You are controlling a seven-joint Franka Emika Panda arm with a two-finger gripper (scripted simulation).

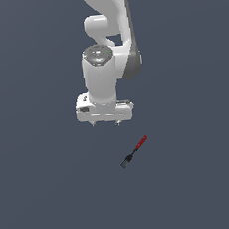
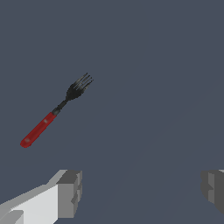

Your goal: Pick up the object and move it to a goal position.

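A tiny fork [image 1: 135, 152] with a red handle and dark neck and tines lies flat on the grey floor, to the exterior view's right of and nearer the camera than my gripper [image 1: 106, 123]. In the wrist view the fork [image 2: 54, 112] lies apart from my gripper [image 2: 141, 189], beyond one fingertip [image 2: 70, 192]. The jaws stand wide apart with nothing between them. The gripper hangs above the floor, away from the fork.
The plain dark grey floor [image 1: 45, 194] spreads all around. The white arm [image 1: 106, 42] rises behind the gripper. No other object shows.
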